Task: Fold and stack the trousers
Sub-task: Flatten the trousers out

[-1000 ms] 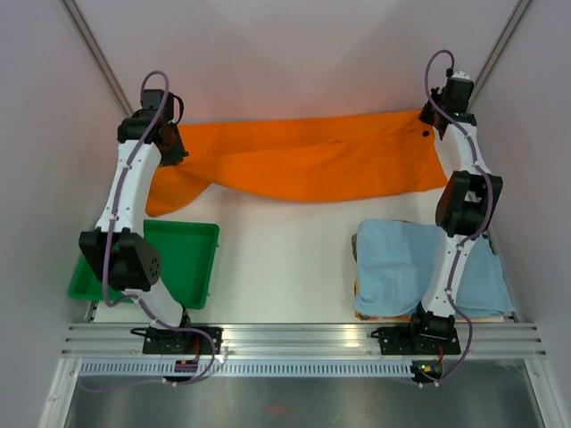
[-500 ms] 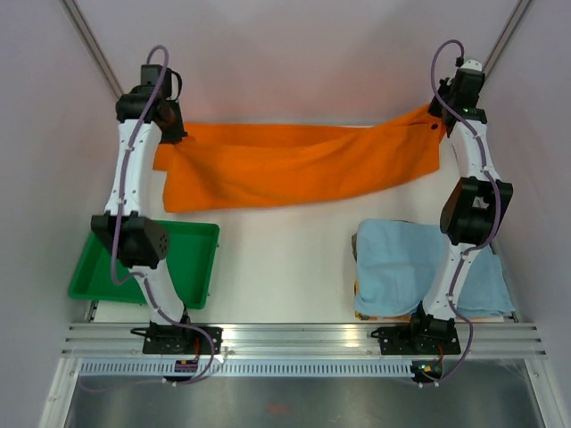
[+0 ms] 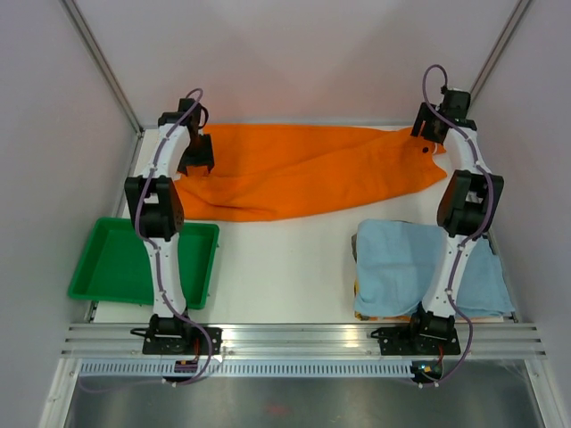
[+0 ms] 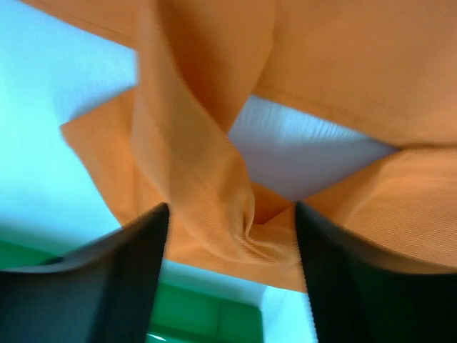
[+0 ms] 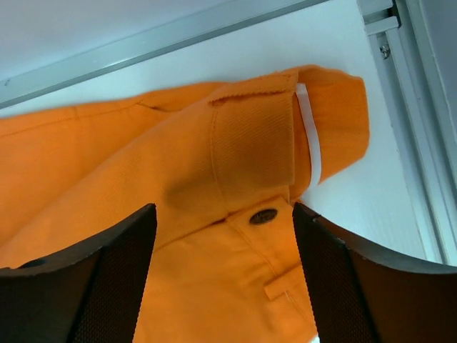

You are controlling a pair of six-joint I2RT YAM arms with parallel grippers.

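Left tool (image 4: 230, 214): wide, above bunched leg end of trousers (image 3: 303, 169); right tool (image 5: 221, 211): wide (above their buttoned waistband).

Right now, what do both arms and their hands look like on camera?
The left arm and right arm match: white links between bulky black joint housings, on black bases. A thin purple cable runs along each, looping free near the wrist. The left hand and right hand each have two broad black fingers; the right ones show a fine mesh texture. No markings show.
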